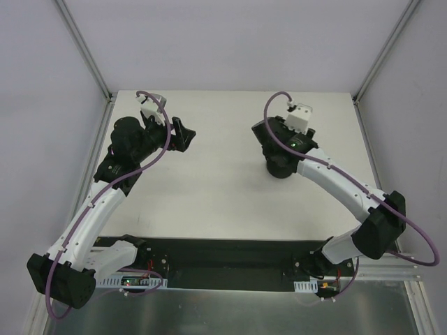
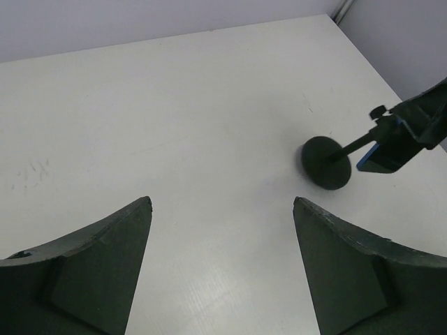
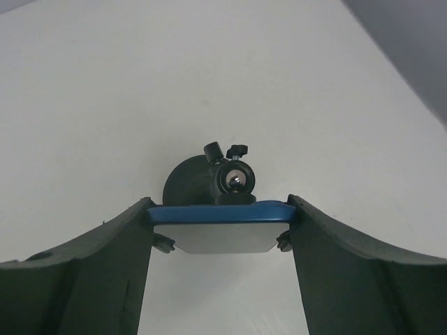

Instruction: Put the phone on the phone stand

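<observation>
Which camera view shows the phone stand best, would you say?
Left wrist: the phone stand shows its round base and post unobstructed. In the right wrist view the phone hides part; from above, the right gripper hides most.

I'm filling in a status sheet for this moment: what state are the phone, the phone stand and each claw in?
phone stand: lifted off the table with the phone.
phone: held by its side edges at the stand's cradle.
right claw: shut on the phone.
left claw: open, empty.
</observation>
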